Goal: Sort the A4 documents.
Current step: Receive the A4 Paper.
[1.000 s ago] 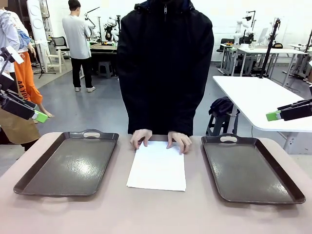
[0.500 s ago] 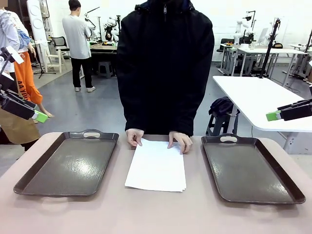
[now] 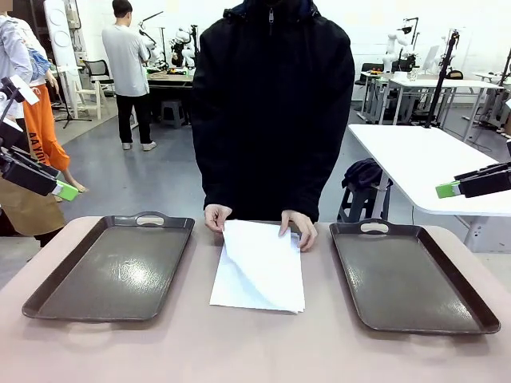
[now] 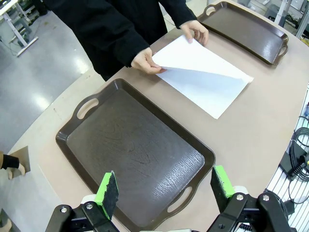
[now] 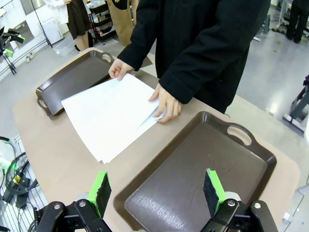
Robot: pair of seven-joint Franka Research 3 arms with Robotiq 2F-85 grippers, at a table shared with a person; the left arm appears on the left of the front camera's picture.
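Gaping empty, left gripper (image 4: 164, 186) and right gripper (image 5: 155, 191) hover; left wrist view bares the underside of the top A4 document (image 4: 193, 53), lifted at its left corner.

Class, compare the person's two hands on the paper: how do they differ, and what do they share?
One hand, nearer the left tray, pinches a corner of the top sheet and lifts it; the other hand, nearer the right tray, rests fingers-down on the paper. The first is curled, the second flatter. Both touch the far edge of the A4 documents.
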